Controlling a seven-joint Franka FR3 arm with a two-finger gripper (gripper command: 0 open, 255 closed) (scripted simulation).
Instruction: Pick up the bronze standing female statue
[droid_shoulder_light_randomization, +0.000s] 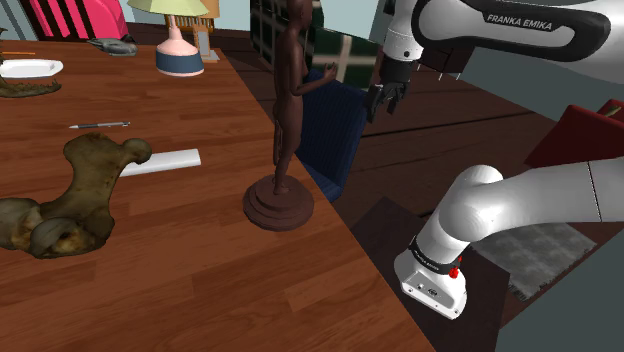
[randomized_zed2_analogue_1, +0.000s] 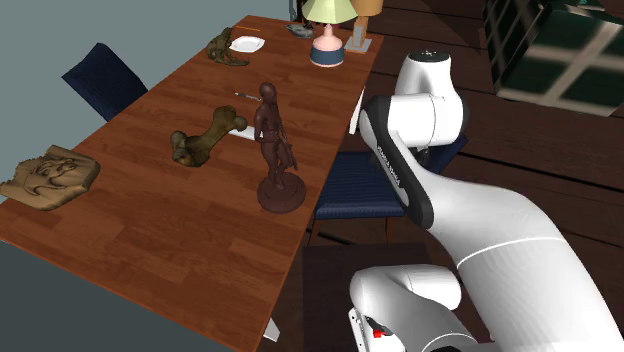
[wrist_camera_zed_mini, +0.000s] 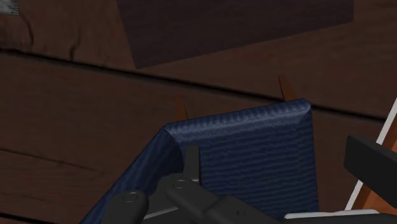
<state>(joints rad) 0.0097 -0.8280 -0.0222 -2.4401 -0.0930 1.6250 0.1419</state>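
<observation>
Blue chair (droid_shoulder_light_randomization: 340, 140) between statue (droid_shoulder_light_randomization: 290, 100) and end effector (droid_shoulder_light_randomization: 384, 108), grip state unclear; bone-shaped piece (droid_shoulder_light_randomization: 85, 185) beside statue

The shoulder camera looked down over the table (droid_shoulder_light_randomization: 200, 290) from beside the arm (droid_shoulder_light_randomization: 520, 200), near the statue (droid_shoulder_light_randomization: 290, 110). The second exterior camera stood higher, behind the arm, sharing table, statue and blue chair (randomized_zed2_analogue_1: 350, 195). The wrist camera closely faced the blue chair beneath the gripper (droid_shoulder_light_randomization: 383, 103).
</observation>
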